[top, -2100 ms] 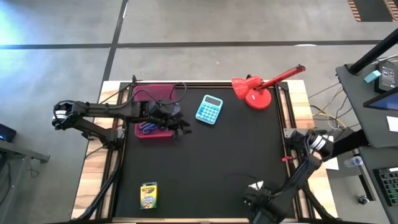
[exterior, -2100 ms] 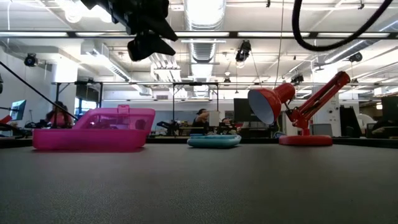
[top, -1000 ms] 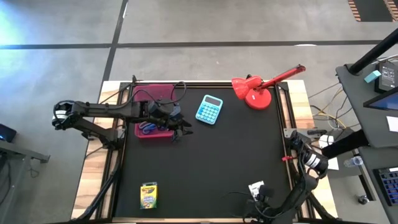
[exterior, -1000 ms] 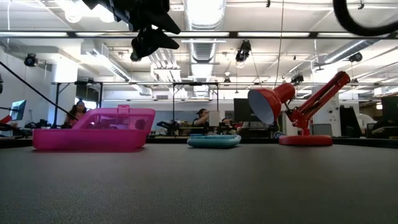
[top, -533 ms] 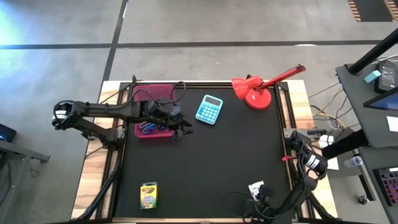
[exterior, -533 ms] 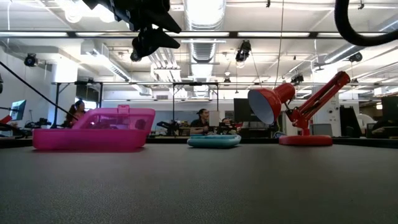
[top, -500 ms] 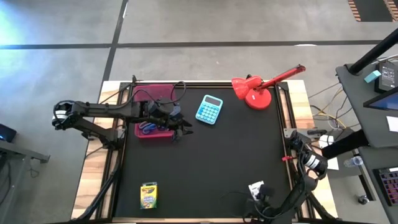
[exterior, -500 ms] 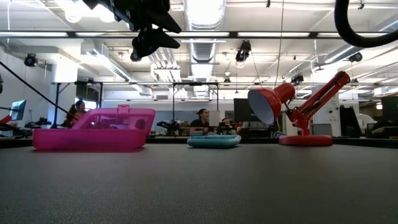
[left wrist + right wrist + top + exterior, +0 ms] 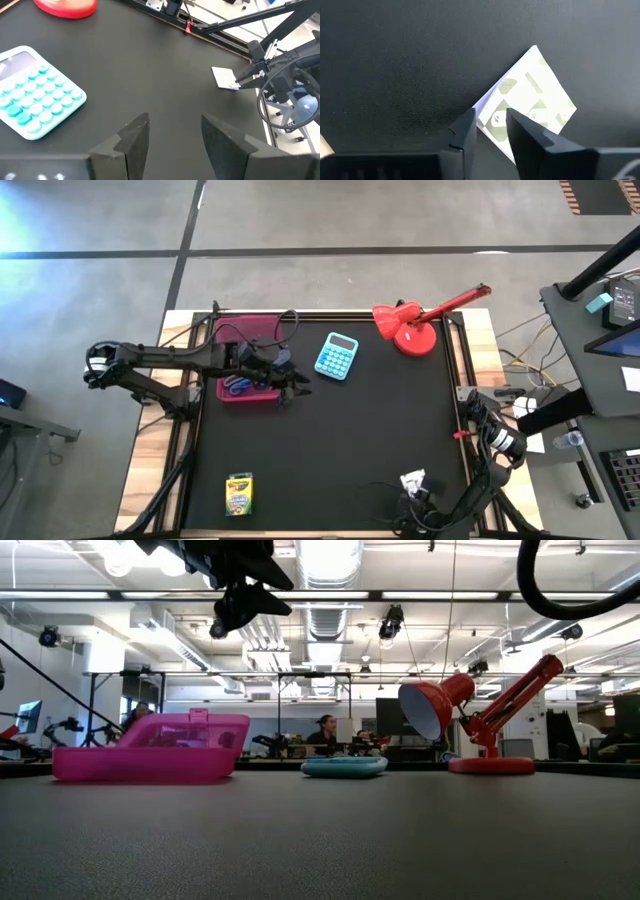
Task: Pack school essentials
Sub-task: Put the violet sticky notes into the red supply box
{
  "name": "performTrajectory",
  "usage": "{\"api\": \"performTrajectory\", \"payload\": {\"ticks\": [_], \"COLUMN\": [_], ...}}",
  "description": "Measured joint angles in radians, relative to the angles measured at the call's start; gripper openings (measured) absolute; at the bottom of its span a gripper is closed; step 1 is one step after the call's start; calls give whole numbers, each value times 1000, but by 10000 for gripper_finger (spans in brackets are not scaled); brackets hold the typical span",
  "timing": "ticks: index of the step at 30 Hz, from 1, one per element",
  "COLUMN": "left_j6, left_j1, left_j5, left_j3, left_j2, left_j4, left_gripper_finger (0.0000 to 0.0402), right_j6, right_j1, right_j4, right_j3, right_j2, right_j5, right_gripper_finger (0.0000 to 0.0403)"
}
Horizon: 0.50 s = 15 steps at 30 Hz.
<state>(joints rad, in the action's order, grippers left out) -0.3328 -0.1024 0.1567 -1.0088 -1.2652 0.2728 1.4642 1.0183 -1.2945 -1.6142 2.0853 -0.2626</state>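
your right gripper (image 9: 490, 122) is down at the near right corner of the black table (image 9: 350, 440), right on the white patterned square (image 9: 527, 102). in the right wrist view its two fingers (image 9: 466, 131) stand a narrow gap apart, straddling the near edge of the square, with the edge sitting between the tips. you cannot tell from these views whether the tips actually press on it or whether it is lifted. in the high view the square (image 9: 412, 478) lies just beyond the gripper, near the table's right rail; the left wrist view shows it (image 9: 223, 78) touching the dark tips of the right arm.

your left gripper (image 9: 172, 132) hangs above the table at the far left, beside the pink case (image 9: 248, 360). its fingers (image 9: 135, 135) are spread with nothing between them. the low view shows it (image 9: 240, 602) well above the case (image 9: 150, 748).

blue-handled scissors (image 9: 238, 387) lie inside the pink case. the yellow-green crayon box (image 9: 239, 494) lies flat near the near left corner, well apart from both grippers.

the turquoise calculator (image 9: 337, 356) sits between the case and the red lamp (image 9: 415, 320) at the far side.
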Motion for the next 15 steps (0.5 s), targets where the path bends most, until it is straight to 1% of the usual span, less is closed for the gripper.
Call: {"api": "performTrajectory", "payload": {"ticks": [6, 9, 15], "left_j6": [0, 0, 0], "left_j1": [0, 0, 0], "left_j5": [0, 0, 0], "left_j3": [0, 0, 0], "left_j2": [0, 0, 0], "left_j4": [-5, -4, -4], "left_gripper_finger": [162, 162, 162], "right_j6": [4, 4, 53], "right_j1": [0, 0, 0], "right_j4": [2, 2, 6], "right_j3": [0, 0, 0], "right_j2": [0, 0, -2], "right_j5": [0, 0, 8], "right_gripper_finger": [40, 17, 9]}}
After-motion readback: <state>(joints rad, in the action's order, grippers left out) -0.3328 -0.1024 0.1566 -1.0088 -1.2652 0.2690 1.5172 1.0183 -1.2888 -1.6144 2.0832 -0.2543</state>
